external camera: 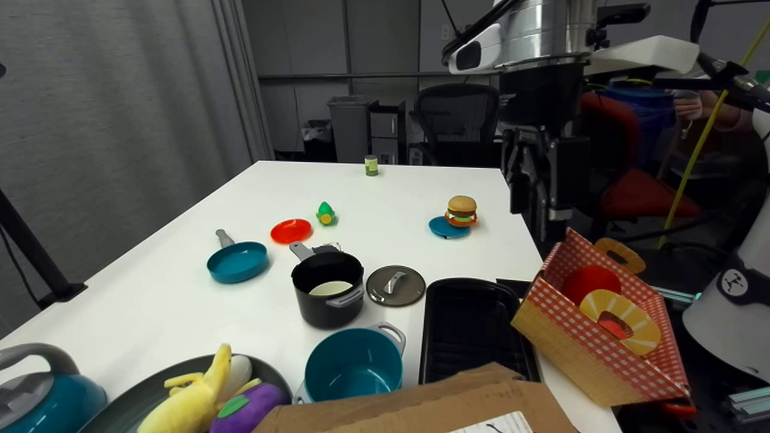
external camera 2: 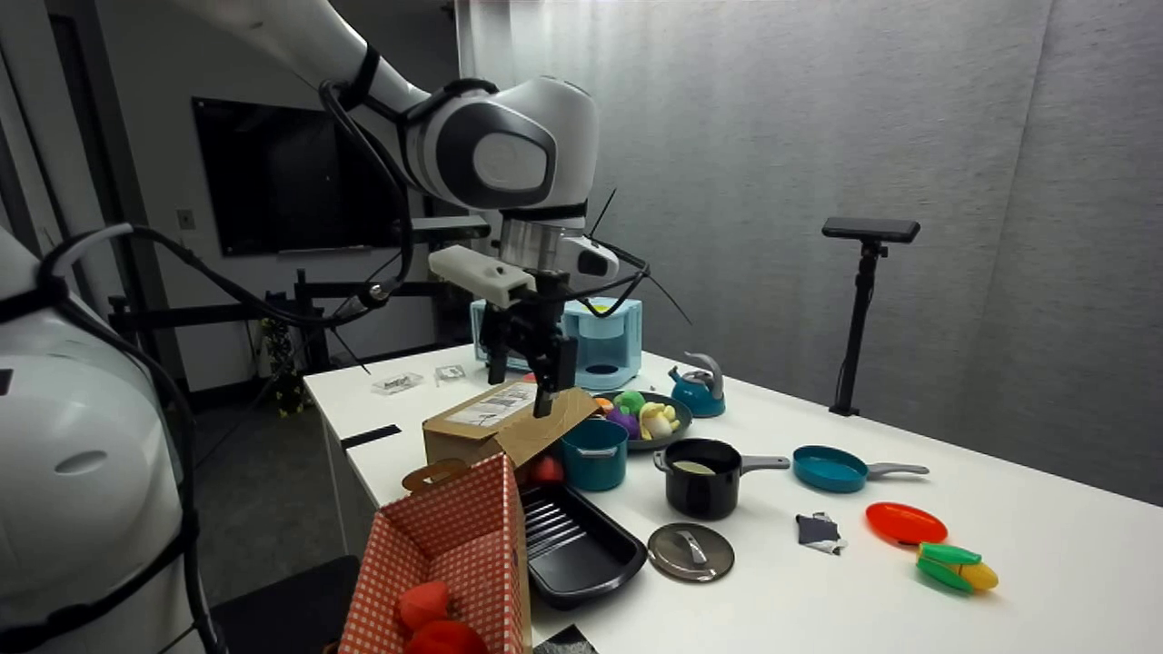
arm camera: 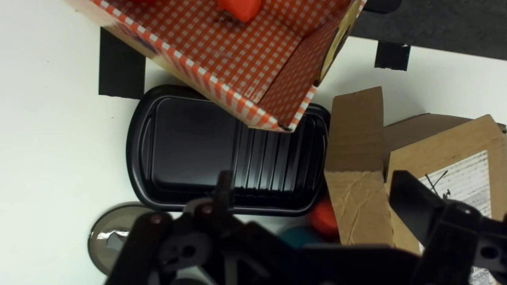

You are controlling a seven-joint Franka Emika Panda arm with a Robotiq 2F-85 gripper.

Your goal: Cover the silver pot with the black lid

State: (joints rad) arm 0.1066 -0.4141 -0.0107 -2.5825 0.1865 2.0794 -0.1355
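The black lid (external camera: 411,293) lies flat on the white table, dark grey and glossy with a light centre handle. It also shows in the exterior view (external camera 2: 670,561) and, partly hidden by the gripper, in the wrist view (arm camera: 103,247). The pot (external camera: 328,310) stands upright and uncovered beside the lid; its sides look black here, with grey handles and a pale patch inside. It also shows in the exterior view (external camera 2: 701,495). No silvery-sided pot shows. My gripper (arm camera: 313,174) is open and empty, raised well above the table, away from the lid. It shows in both exterior views (external camera: 539,207) (external camera 2: 520,389).
A black tray (arm camera: 194,146), a checkered box (external camera 2: 436,536) and a cardboard box (external camera 2: 463,442) stand near the robot. A teal pot (external camera: 354,367), teal pan (external camera: 237,262), red plate (external camera: 291,231), toy burger (external camera: 461,211) and a dish of toys (external camera 2: 680,427) are on the table.
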